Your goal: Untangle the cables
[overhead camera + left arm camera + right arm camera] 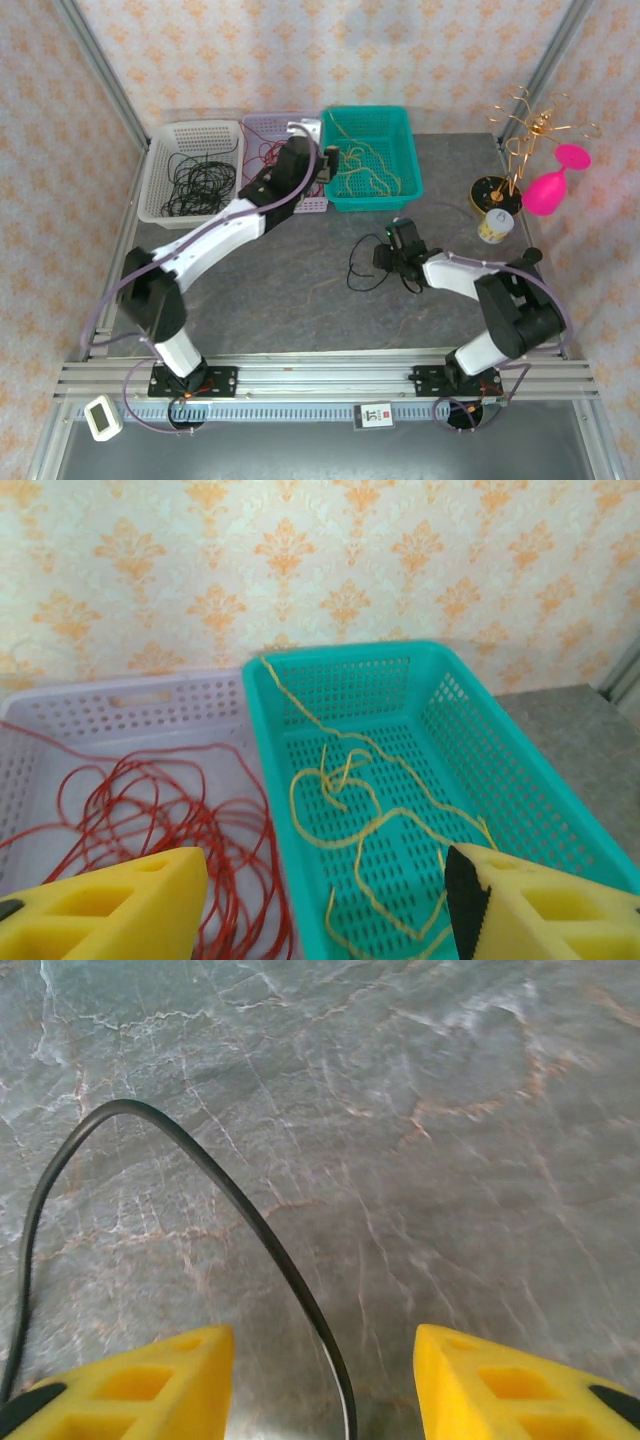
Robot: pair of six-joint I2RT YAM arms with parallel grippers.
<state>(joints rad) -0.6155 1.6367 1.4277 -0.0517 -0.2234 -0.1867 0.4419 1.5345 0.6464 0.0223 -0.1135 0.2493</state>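
The cables lie sorted by colour. Black cables fill the white basket, red cables lie in the lilac basket, and yellow cables lie in the teal basket. My left gripper hangs open above the wall between the lilac and teal baskets, holding nothing. One black cable lies as a loop on the table. My right gripper stands open low over the table, and this cable runs between its fingers without touching them. From above, the right gripper sits at the loop's right side.
A gold curled-wire stand on a black disc, a pink glass and a small jar stand at the back right. A white timer lies in front of the rail at the near left.
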